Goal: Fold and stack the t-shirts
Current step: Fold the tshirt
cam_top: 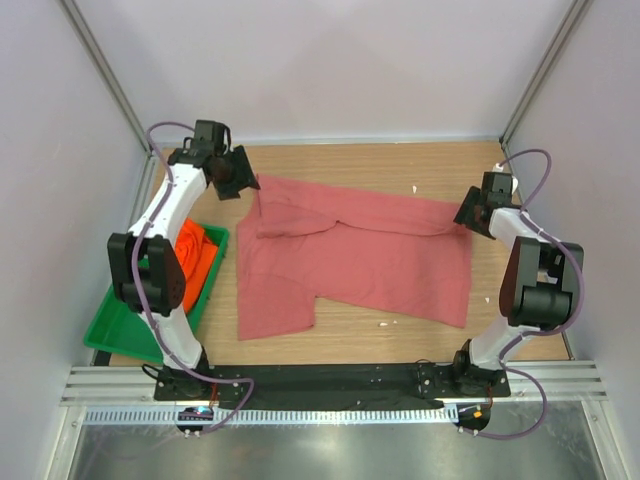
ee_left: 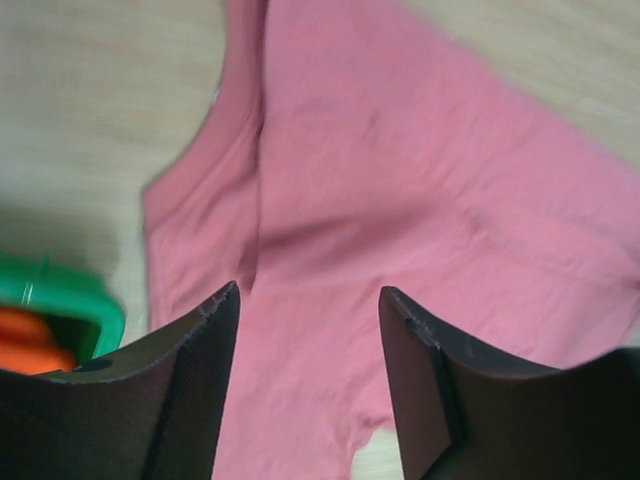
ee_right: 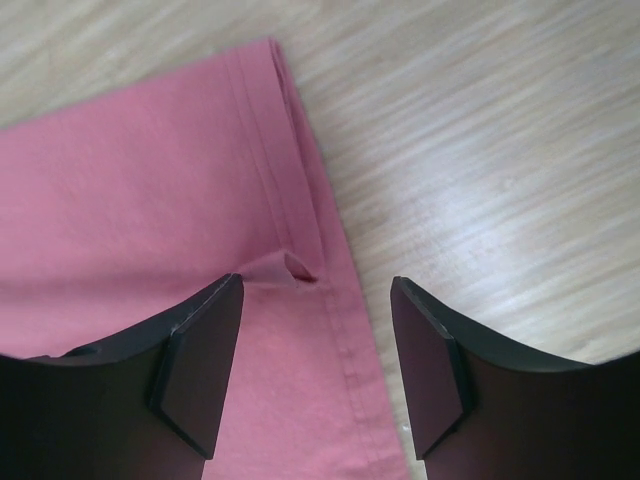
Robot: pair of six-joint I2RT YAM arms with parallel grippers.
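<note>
The dusty rose-pink t-shirt [cam_top: 350, 255] lies spread on the wooden table, with folds near its far left. It also shows in the left wrist view [ee_left: 400, 190] and the right wrist view [ee_right: 150, 180]. My left gripper [cam_top: 238, 180] is open and empty above the shirt's far left corner. My right gripper [cam_top: 468, 215] is open and empty over the shirt's far right hem, where a small pinch of cloth [ee_right: 290, 268] stands up. The bright orange t-shirt [cam_top: 195, 250] lies bunched in the green tray, partly hidden by my left arm.
The green plastic tray [cam_top: 120, 325] sits at the table's left side; its corner shows in the left wrist view [ee_left: 70, 295]. Grey walls and metal posts enclose the table. Small white specks lie on the wood near the shirt.
</note>
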